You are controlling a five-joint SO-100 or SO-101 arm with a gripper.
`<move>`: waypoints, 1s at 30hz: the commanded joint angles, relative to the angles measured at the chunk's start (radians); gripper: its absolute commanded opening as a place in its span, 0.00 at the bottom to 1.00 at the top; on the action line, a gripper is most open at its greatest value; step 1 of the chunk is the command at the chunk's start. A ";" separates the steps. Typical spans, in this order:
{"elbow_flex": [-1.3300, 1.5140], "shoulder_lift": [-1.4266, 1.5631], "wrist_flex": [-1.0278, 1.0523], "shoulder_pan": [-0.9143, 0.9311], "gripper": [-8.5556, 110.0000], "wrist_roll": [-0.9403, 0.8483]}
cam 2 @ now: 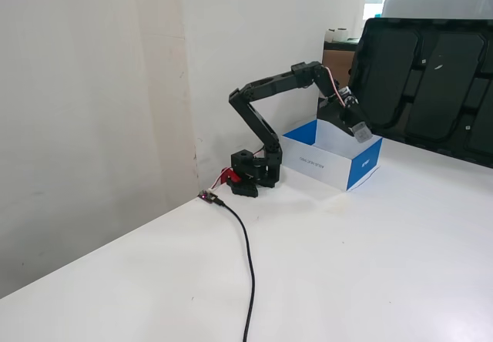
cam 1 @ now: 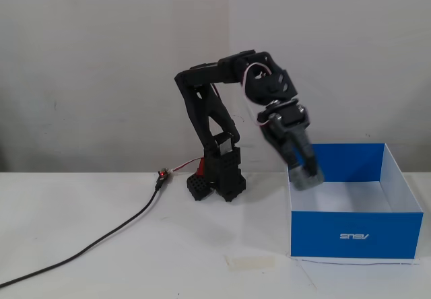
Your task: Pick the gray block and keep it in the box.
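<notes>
My gripper [cam 1: 305,173] [cam 2: 360,131] is shut on the gray block [cam 1: 307,177] [cam 2: 362,132], a small gray cube held in the air. In both fixed views the block hangs just above the blue box [cam 1: 350,234] [cam 2: 323,163], over its rim on the arm's side. The box is bright blue outside with a white inverted logo on its front and blue and white inside. Nothing shows inside the box where its floor is visible.
The arm's black base [cam 1: 219,178] [cam 2: 250,176] stands against the wall. A black cable [cam 1: 101,240] [cam 2: 246,265] runs from it across the white table. A pale tape strip [cam 1: 251,262] lies on the table. Large black trays [cam 2: 424,84] lean behind the box.
</notes>
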 commanded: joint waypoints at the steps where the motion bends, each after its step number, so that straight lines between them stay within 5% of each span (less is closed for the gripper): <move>1: -0.031 0.084 -0.003 -0.135 0.09 0.005; 24: 0.141 0.026 -0.061 -0.457 0.11 -0.018; 30: 0.084 -0.041 -0.017 -0.443 0.23 -0.029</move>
